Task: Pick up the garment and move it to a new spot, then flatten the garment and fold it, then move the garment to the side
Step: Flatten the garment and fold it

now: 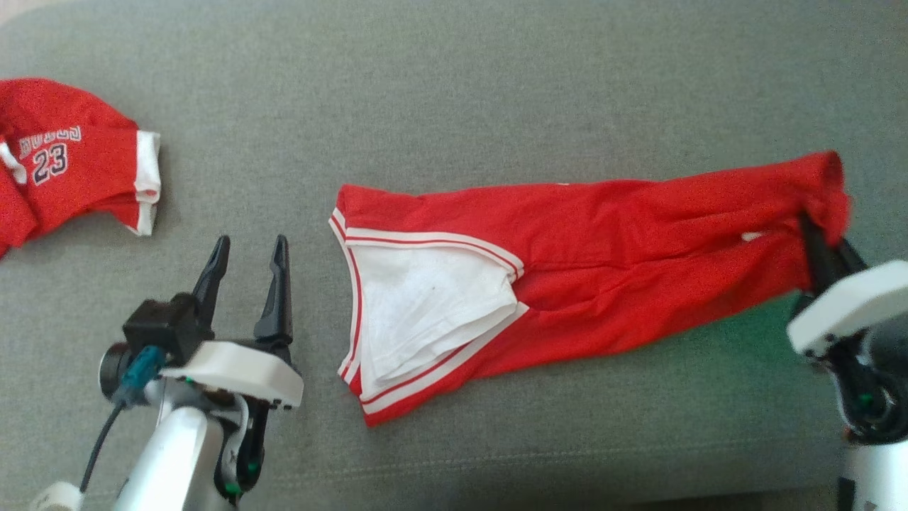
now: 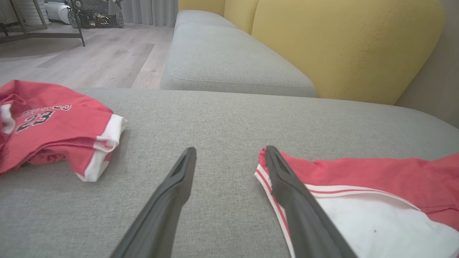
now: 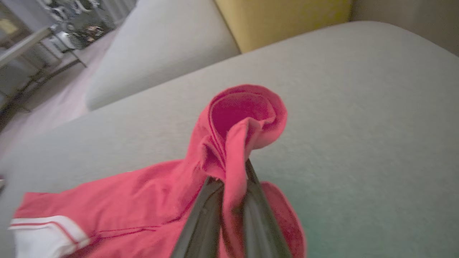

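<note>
One red garment [image 1: 603, 234] with white trim lies stretched across the grey sofa cushion [image 1: 496, 92], its far right end lifted and bunched. The right gripper [image 3: 231, 175] is clamped on that bunched end. The left gripper [image 1: 248, 245] hovers with jaws wide apart just beside the garment's white-trimmed left end. A red jersey [image 1: 71, 163] numbered 23 lies well apart to the left.

Shorts [image 1: 603, 241]: on seat cushion [image 1: 454, 85], centre to right, lying lengthwise left to right.
Jersey [image 1: 71, 163]: same cushion, far left, well apart from shorts.
Left gripper [image 1: 252, 245]: between jersey and shorts, just beside shorts' left end.
Right gripper [image 1: 812, 231]: at shorts' right end, cloth between fingers.
Backrest [image 2: 344, 46]: behind cushion.
</note>
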{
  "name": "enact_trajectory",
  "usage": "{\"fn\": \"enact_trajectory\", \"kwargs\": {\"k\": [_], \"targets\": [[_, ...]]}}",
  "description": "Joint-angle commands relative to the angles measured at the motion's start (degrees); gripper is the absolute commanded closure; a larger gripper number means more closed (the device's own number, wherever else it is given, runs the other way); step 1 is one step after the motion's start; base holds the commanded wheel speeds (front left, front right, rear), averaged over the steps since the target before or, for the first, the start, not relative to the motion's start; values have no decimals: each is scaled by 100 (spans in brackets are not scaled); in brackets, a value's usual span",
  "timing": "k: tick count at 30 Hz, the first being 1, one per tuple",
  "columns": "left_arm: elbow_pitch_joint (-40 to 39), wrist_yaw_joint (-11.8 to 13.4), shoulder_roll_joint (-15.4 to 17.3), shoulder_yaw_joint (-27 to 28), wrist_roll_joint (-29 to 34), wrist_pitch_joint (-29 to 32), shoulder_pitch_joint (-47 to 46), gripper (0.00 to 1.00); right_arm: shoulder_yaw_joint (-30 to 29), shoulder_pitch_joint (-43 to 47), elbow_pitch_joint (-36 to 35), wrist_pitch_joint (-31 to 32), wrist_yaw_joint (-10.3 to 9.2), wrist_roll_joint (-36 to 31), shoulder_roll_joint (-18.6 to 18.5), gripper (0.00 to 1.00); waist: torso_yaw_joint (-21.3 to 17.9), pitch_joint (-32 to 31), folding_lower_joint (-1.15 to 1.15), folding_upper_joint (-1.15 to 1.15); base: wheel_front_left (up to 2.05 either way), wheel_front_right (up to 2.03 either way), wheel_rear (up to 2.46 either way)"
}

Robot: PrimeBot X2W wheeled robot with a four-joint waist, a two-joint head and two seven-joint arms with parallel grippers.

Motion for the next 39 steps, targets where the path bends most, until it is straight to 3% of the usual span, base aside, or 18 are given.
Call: {"fn": "enact_trajectory", "kwargs": {"k": [1,6,11,22,31,32,33,34,39], "targets": [[-168,46,141,186,-29,-51,-35,0,409,-68,-495,169,-4,266,-53,100,-14,-155,0,0,0,0,0],[-190,73,122,115,-31,-11,48,0,1242,-88,-927,546,-4,924,-31,100,72,-373,0,0,0,0,0],[-201,77,122,63,-34,10,96,0,2046,-127,-784,466,-4,1353,-28,100,201,-479,0,0,0,0,0],[-170,36,34,-134,-33,27,57,0,4255,-952,1168,-973,-4,2821,-27,100,811,-415,0,0,0,0,0],[-95,-8,-50,-190,-39,-28,-140,0,5354,-1886,2719,-1876,-4,3344,-26,100,1103,-77,0,0,0,0,0],[-87,-12,-54,-188,-39,-35,-161,0,5438,-1962,2829,-1959,-4,3417,-26,93,1109,-45,0,0,0,0,0],[-81,-14,-55,-181,-40,-42,-179,0,5523,-2035,2932,-2033,-4,3472,-26,58,1105,-15,0,0,0,0,0],[-73,-15,-54,-172,-42,-49,-193,0,5609,-2103,3019,-2096,-4,3529,-26,0,1095,6,0,0,0,0,0],[-35,-13,-28,-131,-34,-74,-240,0,6001,-2425,3109,-2527,-4,3782,-26,0,973,64,0,0,0,0,0]]}}
